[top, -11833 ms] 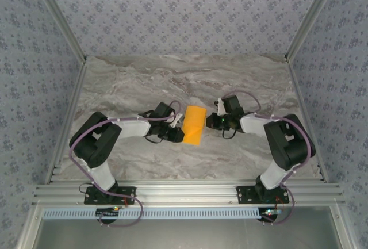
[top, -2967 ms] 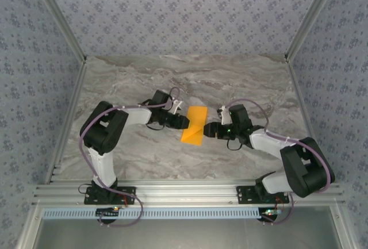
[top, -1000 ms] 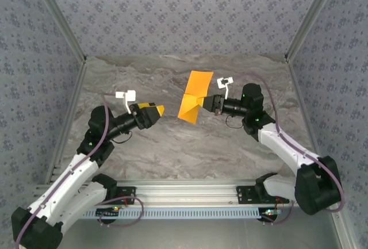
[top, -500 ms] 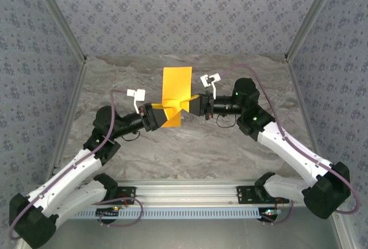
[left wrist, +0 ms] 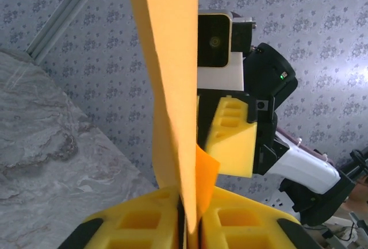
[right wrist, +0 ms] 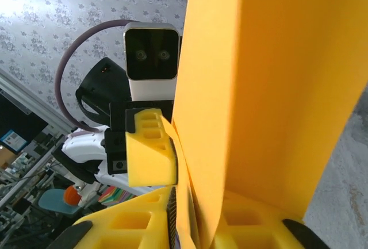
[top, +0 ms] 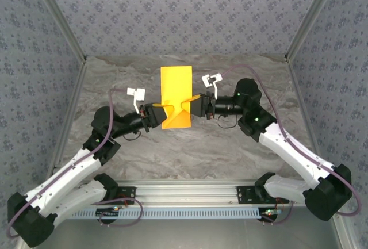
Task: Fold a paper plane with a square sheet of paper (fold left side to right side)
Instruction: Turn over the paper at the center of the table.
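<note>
Marble-patterned table (top: 230, 145): beyond the aluminium rail (top: 190, 191) at its near edge, both arms extend inward to meet at mid-table. The left gripper (top: 163, 112) pinches the lower left edge of the folded orange sheet of paper (top: 176, 88), which stands upright above the surface. The right gripper (top: 194, 104) straddles the sheet's right side, but whether its fingers are clamping it cannot be told. In each wrist view the sheet blocks part of the opposite gripper. A floral-papered far wall (top: 184, 13) closes the scene.

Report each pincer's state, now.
Left pincer: shut on the paper.
Right pincer: paper between its fingers; clamped or not, cannot tell.
</note>
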Controlling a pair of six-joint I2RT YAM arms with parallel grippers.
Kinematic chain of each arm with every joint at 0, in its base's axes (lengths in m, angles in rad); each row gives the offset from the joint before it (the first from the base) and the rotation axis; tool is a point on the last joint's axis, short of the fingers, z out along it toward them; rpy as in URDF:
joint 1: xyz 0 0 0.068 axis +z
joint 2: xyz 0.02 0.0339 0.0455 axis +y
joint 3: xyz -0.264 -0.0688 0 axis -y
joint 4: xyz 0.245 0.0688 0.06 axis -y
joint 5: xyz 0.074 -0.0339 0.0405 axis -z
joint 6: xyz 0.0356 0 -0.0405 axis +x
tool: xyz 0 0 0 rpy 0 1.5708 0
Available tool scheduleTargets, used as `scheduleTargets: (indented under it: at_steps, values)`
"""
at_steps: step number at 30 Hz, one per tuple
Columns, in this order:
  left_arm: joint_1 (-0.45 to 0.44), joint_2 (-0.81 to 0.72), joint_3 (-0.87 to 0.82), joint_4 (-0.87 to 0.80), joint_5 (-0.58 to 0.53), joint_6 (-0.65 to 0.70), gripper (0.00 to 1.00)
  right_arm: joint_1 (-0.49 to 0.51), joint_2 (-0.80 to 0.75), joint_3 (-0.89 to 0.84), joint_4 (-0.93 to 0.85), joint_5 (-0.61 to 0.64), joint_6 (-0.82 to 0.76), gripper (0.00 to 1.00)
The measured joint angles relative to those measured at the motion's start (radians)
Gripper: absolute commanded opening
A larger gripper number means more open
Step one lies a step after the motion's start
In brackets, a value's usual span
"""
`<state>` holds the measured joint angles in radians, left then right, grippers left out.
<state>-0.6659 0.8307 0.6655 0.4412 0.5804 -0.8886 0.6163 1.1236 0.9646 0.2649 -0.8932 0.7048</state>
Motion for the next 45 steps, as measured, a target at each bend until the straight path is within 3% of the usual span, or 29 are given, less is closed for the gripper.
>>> scheduleTargets:
  at_steps: [3, 6, 10, 15, 21, 26, 30, 35, 40, 45]
  values:
    - [-0.015, 0.000, 0.011, -0.058, -0.027, 0.037, 0.02, -0.005, -0.029, -0.001, -0.072, 0.027, -0.047, 0.46]
    - [-0.062, 0.001, 0.057, -0.222, -0.122, 0.140, 0.00, -0.016, -0.071, 0.008, -0.241, 0.130, -0.144, 0.60]
    - [-0.168, 0.041, 0.150, -0.491, -0.369, 0.298, 0.00, -0.024, -0.119, 0.056, -0.565, 0.469, -0.268, 0.68]
    - [-0.311, 0.242, 0.270, -0.791, -0.748, 0.370, 0.00, -0.066, -0.199, 0.038, -0.859, 0.912, -0.316, 0.86]
    - [-0.434, 0.606, 0.464, -1.211, -1.158, 0.225, 0.00, -0.101, -0.393, -0.078, -1.015, 1.201, -0.333, 0.98]
    - [-0.454, 0.843, 0.616, -1.499, -1.349, 0.005, 0.00, -0.119, -0.467, -0.117, -1.063, 1.293, -0.333, 0.99]
    - [-0.455, 0.993, 0.683, -1.633, -1.389, -0.126, 0.00, -0.128, -0.470, -0.143, -1.070, 1.318, -0.333, 0.99]
    - [-0.456, 1.190, 0.794, -1.680, -1.377, -0.179, 0.00, -0.138, -0.471, -0.151, -1.073, 1.320, -0.333, 0.99]
    - [-0.457, 1.306, 0.874, -1.664, -1.335, -0.155, 0.00, -0.144, -0.477, -0.156, -1.070, 1.315, -0.333, 0.99]
    - [-0.450, 1.363, 0.952, -1.603, -1.252, -0.039, 0.05, -0.151, -0.484, -0.175, -1.069, 1.292, -0.333, 0.99]
